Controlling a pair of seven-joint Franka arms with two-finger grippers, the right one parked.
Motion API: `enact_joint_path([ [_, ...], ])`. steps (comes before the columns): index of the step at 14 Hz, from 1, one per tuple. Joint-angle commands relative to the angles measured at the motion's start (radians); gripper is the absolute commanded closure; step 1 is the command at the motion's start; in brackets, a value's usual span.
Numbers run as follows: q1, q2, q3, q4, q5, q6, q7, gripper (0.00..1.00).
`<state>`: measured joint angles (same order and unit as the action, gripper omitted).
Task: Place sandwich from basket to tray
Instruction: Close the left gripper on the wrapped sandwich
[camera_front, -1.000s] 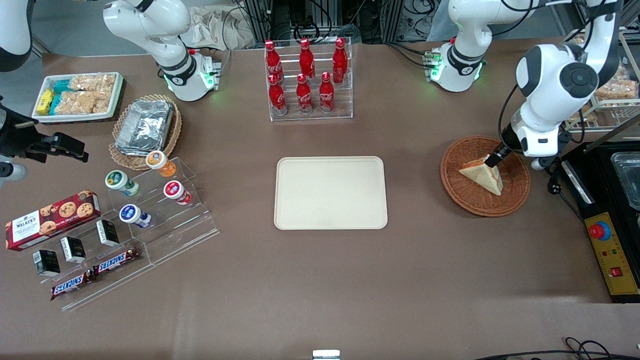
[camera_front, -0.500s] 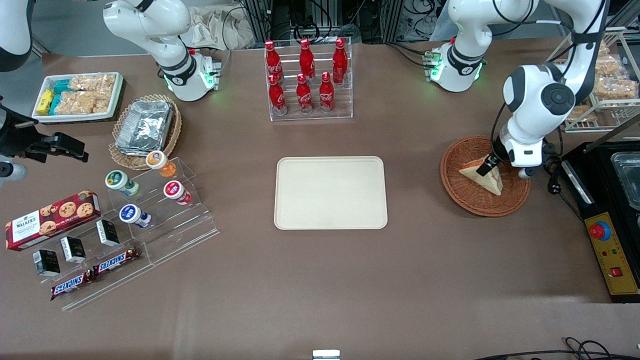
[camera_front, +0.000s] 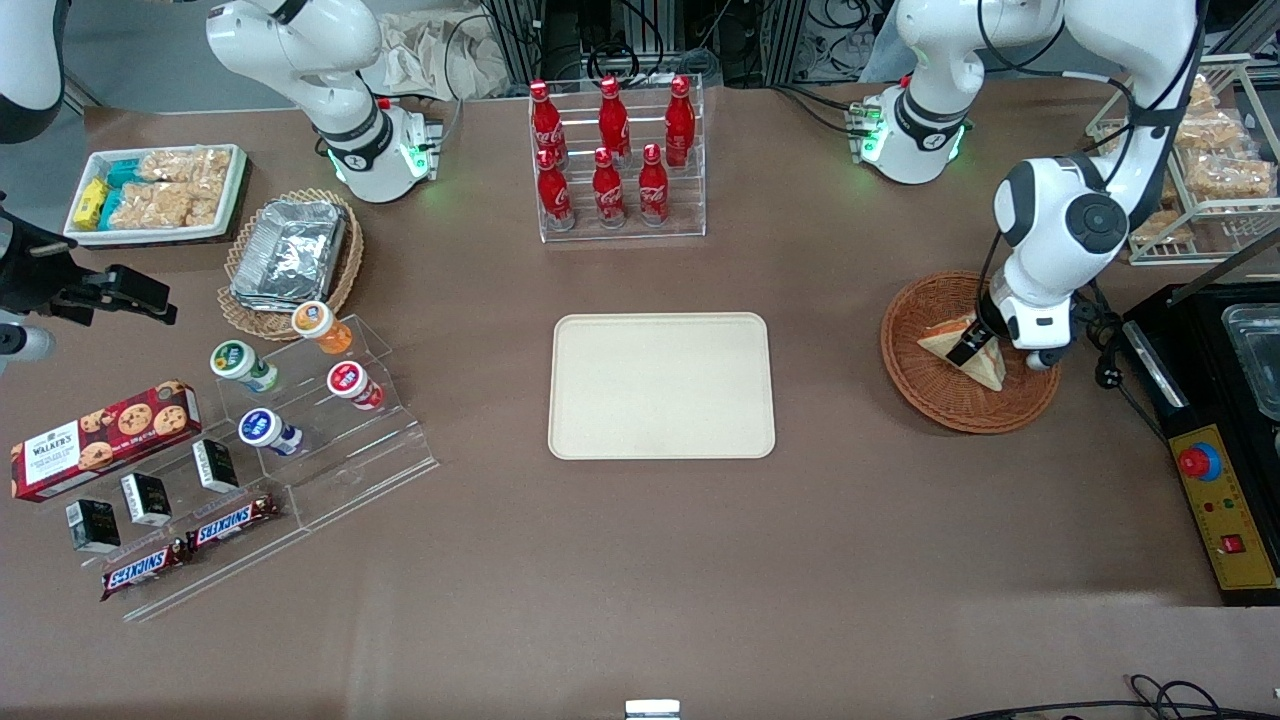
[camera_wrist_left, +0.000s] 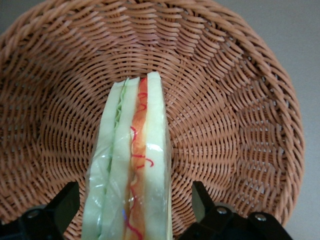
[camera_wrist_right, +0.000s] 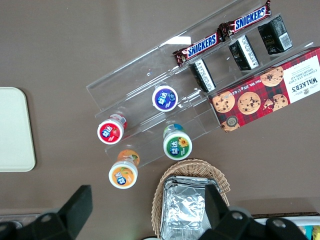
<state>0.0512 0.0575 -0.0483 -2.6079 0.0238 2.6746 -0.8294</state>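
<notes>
The sandwich (camera_front: 988, 366), a pale bread wedge with red, orange and green filling, stands on edge in the reddish-brown wicker basket (camera_front: 938, 400) at the working arm's end of the table. My gripper (camera_front: 968, 346) is down inside the basket, open, with one finger on each side of the sandwich. The wrist view shows the wrapped sandwich (camera_wrist_left: 132, 150) between the two black fingers (camera_wrist_left: 201, 201), with a small gap left at one of them, and the basket's weave (camera_wrist_left: 225, 100) all around. The cream tray (camera_front: 660, 385) lies bare at mid-table.
A rack of red cola bottles (camera_front: 612, 160) stands farther from the front camera than the tray. A black control box (camera_front: 1215, 490) and a wire rack of snack bags (camera_front: 1200, 180) flank the basket. Yoghurt cups, Snickers bars, a cookie box and a foil-filled basket (camera_front: 290, 255) sit toward the parked arm's end.
The working arm has lowered and the gripper has come down over the sandwich, from its upper corner to astride its middle. The sandwich has stayed in the basket.
</notes>
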Motion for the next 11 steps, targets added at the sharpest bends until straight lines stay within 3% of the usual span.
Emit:
enact_joint_path([
  [1, 0.01, 0.01, -0.007, -0.015, 0.015, 0.041, -0.007, 0.33],
  [3, 0.01, 0.018, -0.007, -0.015, 0.015, 0.044, -0.001, 0.99],
  [7, 0.006, -0.045, -0.008, -0.009, 0.015, 0.001, 0.018, 1.0],
  [11, -0.005, -0.287, -0.031, 0.073, 0.015, -0.394, 0.068, 1.0],
])
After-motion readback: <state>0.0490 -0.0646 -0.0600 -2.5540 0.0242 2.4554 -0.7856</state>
